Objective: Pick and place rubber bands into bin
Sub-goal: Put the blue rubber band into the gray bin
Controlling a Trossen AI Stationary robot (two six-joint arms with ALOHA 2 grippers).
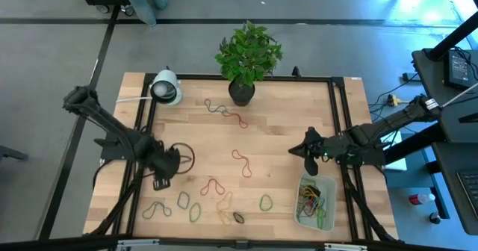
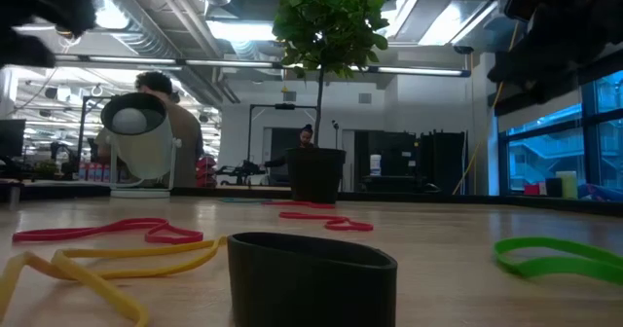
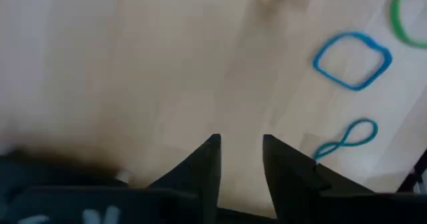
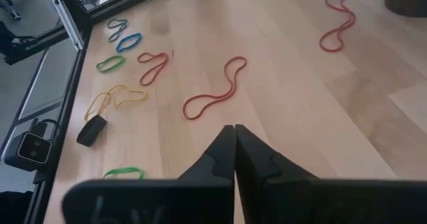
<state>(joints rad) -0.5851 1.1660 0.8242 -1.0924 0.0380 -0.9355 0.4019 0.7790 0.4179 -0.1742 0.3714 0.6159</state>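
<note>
Rubber bands lie scattered on the wooden table: a long red one [image 1: 243, 163] mid-table, twisted ones [image 1: 224, 110] near the plant, and green [image 1: 195, 212], yellow [image 1: 224, 205], black [image 1: 238, 217] and green [image 1: 266, 202] ones along the near edge. The pale bin [image 1: 315, 202] at the near right holds several coloured bands. My left gripper [image 1: 164, 167] hovers open over bare wood [image 3: 240, 151], with blue bands [image 3: 351, 61] ahead. My right gripper [image 1: 310, 161] is shut and empty [image 4: 235, 134], just beyond the bin's far side, with the red band [image 4: 215, 94] ahead.
A potted plant [image 1: 243, 90] stands at the far edge, and a white lamp [image 1: 165, 87] at the far left. A dark cable loop [image 1: 181, 155] hangs from my left gripper. In the low view a thick black band [image 2: 311, 269] fills the foreground. Black frame rails run along both table sides.
</note>
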